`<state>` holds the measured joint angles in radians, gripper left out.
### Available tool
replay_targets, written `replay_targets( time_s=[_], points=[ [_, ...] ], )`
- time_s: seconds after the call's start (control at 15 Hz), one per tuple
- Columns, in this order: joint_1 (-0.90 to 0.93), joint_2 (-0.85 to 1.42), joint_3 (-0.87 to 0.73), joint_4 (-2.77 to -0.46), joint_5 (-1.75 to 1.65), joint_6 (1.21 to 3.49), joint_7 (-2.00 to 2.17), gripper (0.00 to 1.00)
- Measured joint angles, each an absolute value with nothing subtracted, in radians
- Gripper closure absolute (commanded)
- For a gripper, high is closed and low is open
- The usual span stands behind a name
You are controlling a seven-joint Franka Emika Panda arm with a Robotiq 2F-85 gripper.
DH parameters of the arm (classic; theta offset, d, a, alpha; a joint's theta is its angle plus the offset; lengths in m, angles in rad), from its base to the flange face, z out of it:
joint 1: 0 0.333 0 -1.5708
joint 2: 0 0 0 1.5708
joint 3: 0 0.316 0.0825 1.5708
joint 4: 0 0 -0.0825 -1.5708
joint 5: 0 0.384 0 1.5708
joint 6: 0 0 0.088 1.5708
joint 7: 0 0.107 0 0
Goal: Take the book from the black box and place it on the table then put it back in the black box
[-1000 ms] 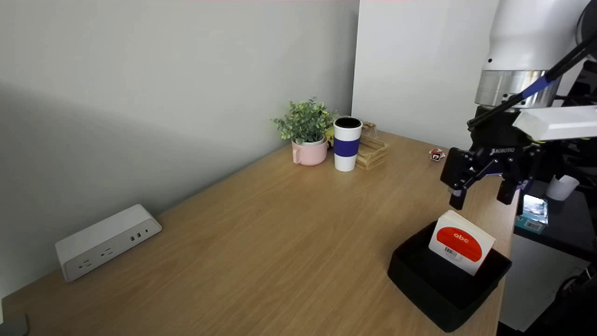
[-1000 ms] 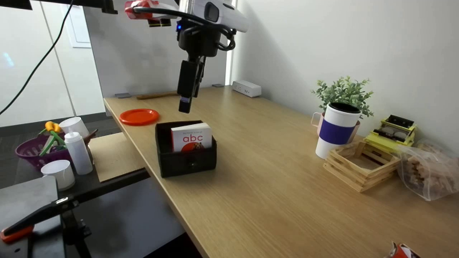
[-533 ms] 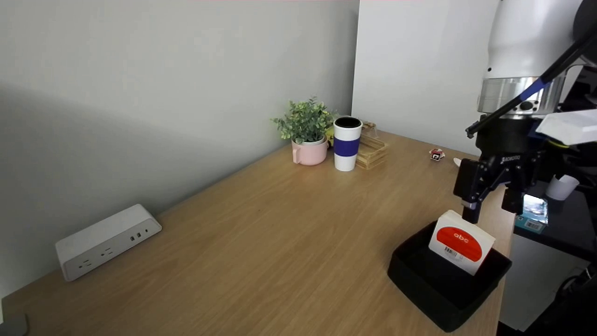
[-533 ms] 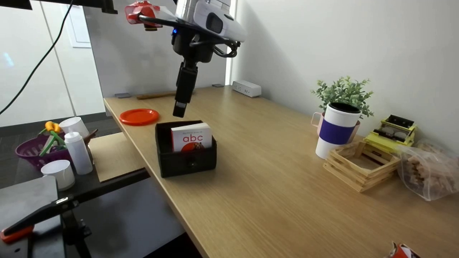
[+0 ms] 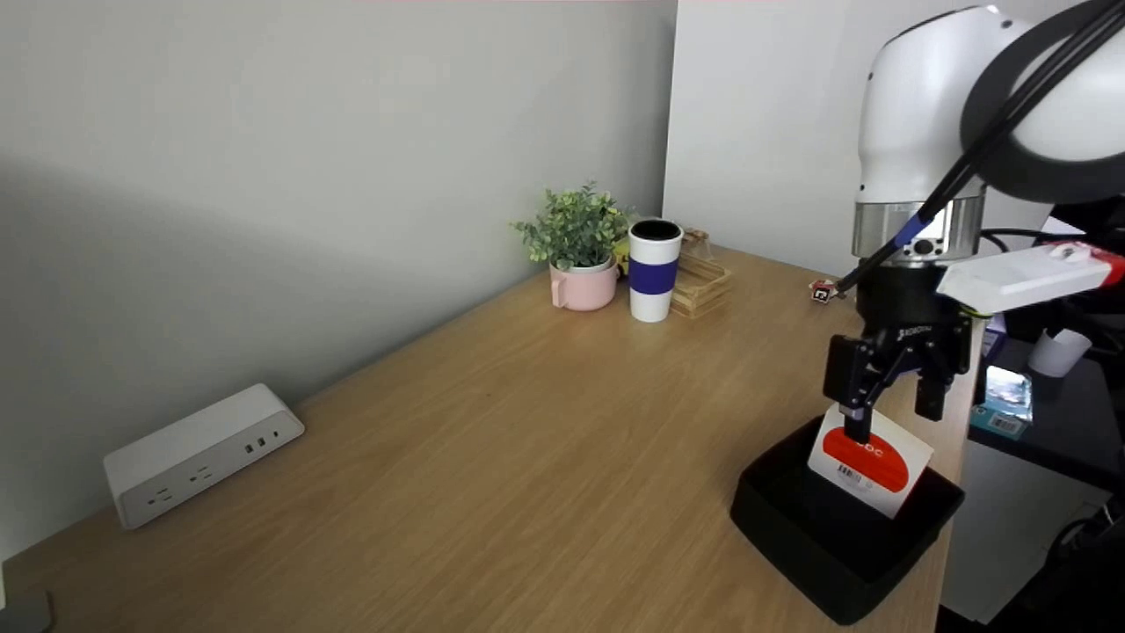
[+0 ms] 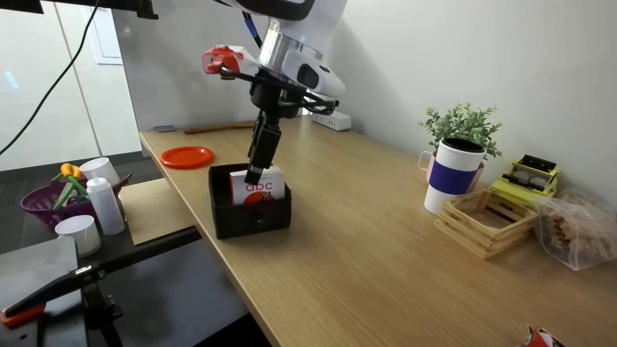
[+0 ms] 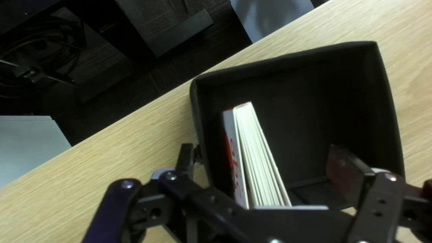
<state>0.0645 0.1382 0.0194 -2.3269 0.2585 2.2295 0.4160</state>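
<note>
The book (image 5: pixel 857 475), white with a red-orange shape and "abc" on it, leans upright inside the black box (image 5: pixel 791 545). In the wrist view the pages of the book (image 7: pixel 260 162) face up, a bit fanned, near one wall of the black box (image 7: pixel 303 101). My gripper (image 5: pixel 894 419) is over the box, tilted, its jaws wide apart. One of the fingers (image 7: pixel 185 160) appears beyond the box's wall; the opposite one appears over the box's inside. Nothing is gripped. In the wrist view one end of the book is hidden by the gripper body. The light-wood table (image 6: pixel 366 231) carries the box near its edge.
A red plate (image 6: pixel 187 157) lies behind the box. Along the wall stand a white power strip (image 5: pixel 206 457), a potted plant (image 5: pixel 576 229), a blue-and-white cup (image 5: pixel 650 277) and a wooden crate (image 6: pixel 487 221). The table edge runs close beside the box.
My gripper has come down over the box and the book, and now partly covers the book in both exterior views. Its jaws stay apart; the book and the box have not moved.
</note>
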Motion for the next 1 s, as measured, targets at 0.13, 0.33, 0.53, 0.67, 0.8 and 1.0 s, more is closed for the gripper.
replay_targets(
  time_s=[0.13, 0.33, 0.53, 0.67, 0.8, 1.0],
  points=[
    [0.061, 0.188, 0.014, -2.287, 0.258, 2.229, 0.398, 0.0],
    [0.057, 0.241, 0.009, -2.238, 0.258, 2.225, 0.378, 0.34],
    [0.056, 0.271, 0.008, -2.207, 0.26, 2.216, 0.369, 0.55],
    [0.056, 0.276, 0.008, -2.198, 0.261, 2.209, 0.369, 0.7],
    [0.056, 0.276, 0.008, -2.196, 0.261, 2.202, 0.37, 0.84],
    [0.053, 0.275, 0.006, -2.195, 0.264, 2.201, 0.371, 0.99]
  ],
)
